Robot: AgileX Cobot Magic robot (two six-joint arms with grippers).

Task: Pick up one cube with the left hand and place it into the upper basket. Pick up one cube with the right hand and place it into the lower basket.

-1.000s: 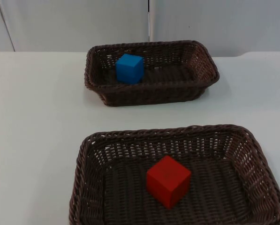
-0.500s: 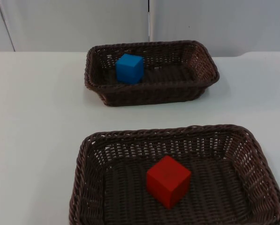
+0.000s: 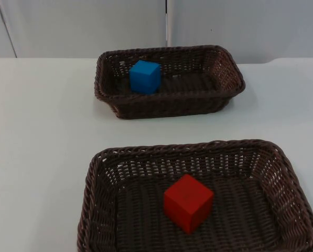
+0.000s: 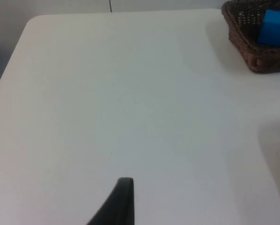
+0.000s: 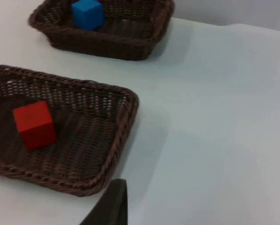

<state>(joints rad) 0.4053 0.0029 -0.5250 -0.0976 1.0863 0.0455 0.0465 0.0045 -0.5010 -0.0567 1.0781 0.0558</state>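
Observation:
A blue cube [image 3: 144,76] rests in the left part of the upper brown wicker basket [image 3: 169,107] at the back of the table. A red cube [image 3: 187,203] lies near the middle of the lower wicker basket [image 3: 187,147] at the front. My left gripper [image 4: 123,206] hangs over bare table well to the left of the upper basket [image 4: 252,58] and its blue cube [image 4: 274,28]. My right gripper [image 5: 112,206] is outside the lower basket [image 5: 125,122], by its right side, away from the red cube [image 5: 34,124]. Neither gripper touches a cube.
White table top [image 3: 41,131] stretches left and right of both baskets, with a bare strip between them. The grey partition wall [image 3: 83,26] closes the back. The table's left edge and rounded corner [image 4: 29,23] lie beyond the left gripper.

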